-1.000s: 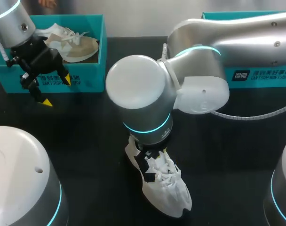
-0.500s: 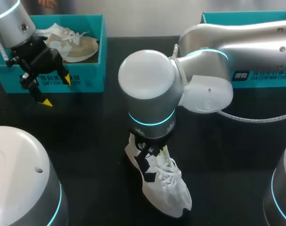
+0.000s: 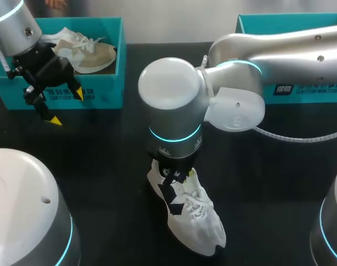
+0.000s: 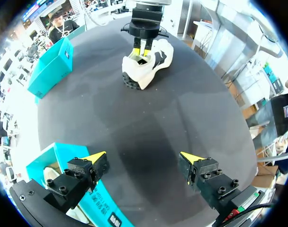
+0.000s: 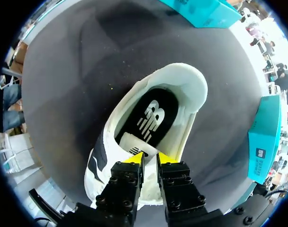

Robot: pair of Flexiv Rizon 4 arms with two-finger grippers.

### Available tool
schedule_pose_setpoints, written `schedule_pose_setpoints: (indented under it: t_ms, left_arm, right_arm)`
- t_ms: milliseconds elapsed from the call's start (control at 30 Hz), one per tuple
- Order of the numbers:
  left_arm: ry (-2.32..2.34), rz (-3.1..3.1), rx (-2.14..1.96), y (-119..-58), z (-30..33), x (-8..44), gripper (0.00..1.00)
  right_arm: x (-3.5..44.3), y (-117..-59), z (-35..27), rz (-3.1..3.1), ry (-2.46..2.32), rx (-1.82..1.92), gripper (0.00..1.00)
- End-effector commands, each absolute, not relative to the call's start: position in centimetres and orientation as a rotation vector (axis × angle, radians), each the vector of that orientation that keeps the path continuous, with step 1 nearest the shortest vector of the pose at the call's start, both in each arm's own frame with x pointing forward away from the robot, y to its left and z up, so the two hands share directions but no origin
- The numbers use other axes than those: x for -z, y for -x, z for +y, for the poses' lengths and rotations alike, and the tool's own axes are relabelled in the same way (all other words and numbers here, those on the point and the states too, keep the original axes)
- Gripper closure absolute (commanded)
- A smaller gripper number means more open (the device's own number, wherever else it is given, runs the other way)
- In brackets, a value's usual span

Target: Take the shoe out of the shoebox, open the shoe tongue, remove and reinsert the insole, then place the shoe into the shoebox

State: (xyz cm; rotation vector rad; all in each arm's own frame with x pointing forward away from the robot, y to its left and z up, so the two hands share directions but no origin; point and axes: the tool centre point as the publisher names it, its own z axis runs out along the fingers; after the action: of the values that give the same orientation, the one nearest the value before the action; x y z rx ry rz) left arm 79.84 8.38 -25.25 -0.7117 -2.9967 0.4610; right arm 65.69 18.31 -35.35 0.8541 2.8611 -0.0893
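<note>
A white shoe [image 3: 190,216] with black patches lies on the black table, toe toward the front edge. My right gripper [image 3: 177,174] comes down onto its opening from above. In the right wrist view the right gripper [image 5: 150,158] is shut on the white shoe tongue [image 5: 130,142], its yellow tips close together. The black insole [image 5: 151,118] lies inside the shoe [image 5: 182,90]. My left gripper [image 3: 66,105] hangs open in front of the left teal shoebox [image 3: 102,91], holding nothing. The left wrist view shows the left gripper [image 4: 143,158] wide open, and the shoe [image 4: 146,66] far ahead.
The left shoebox holds a beige shoe [image 3: 88,52]. A second teal shoebox [image 3: 307,88] stands at the back right, partly hidden by my right arm. The table between my left gripper and the white shoe is bare black surface.
My right arm's wrist has shifted to the right above the shoe while its gripper stays at the tongue. The shoe has barely moved. The left arm has kept still.
</note>
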Motion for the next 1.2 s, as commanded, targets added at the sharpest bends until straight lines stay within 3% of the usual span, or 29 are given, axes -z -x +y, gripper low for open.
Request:
schedule_pose_setpoints:
  t_ms: [33, 167, 267, 333, 367, 400, 733, 1067, 1200]
  left_arm:
    - [0.712, -2.999, -0.457, -79.7, 8.4, 25.2, 0.00]
    - [0.712, -2.999, -0.457, -79.7, 8.4, 25.2, 0.00]
    - [0.712, -2.999, -0.457, -79.7, 8.4, 25.2, 0.00]
    - [0.712, -2.999, -0.457, -79.7, 8.4, 25.2, 0.00]
    - [0.712, -2.999, -0.457, -79.7, 8.4, 25.2, 0.00]
    - [0.712, -2.999, -0.457, -79.7, 8.4, 25.2, 0.00]
    - [0.712, -2.999, -0.457, -79.7, 8.4, 25.2, 0.00]
    - [0.712, -2.999, -0.457, -79.7, 8.4, 25.2, 0.00]
    - [0.712, -2.999, -0.457, -79.7, 8.4, 25.2, 0.00]
  right_arm:
    - [30.2, -64.3, 18.5, 2.786, -0.715, 0.152, 0.77]
    - [28.5, -64.8, 18.7, 2.794, -0.494, 0.177, 0.58]
    - [27.9, -65.4, 18.9, 2.822, -0.312, 0.137, 0.50]
    - [27.6, -66.1, 19.1, 2.850, -0.124, 0.084, 0.27]
    - [27.5, -66.4, 19.3, 2.855, -0.072, 0.059, 0.07]
    - [27.4, -66.7, 19.5, 2.860, 0.001, 0.043, 0.00]
    - [27.1, -68.8, 21.8, 2.826, 0.538, -0.066, 0.00]
    - [27.1, -68.8, 21.8, 2.826, 0.538, -0.066, 0.00]
    - [28.2, -71.5, 22.9, 2.888, 0.503, -0.042, 0.00]
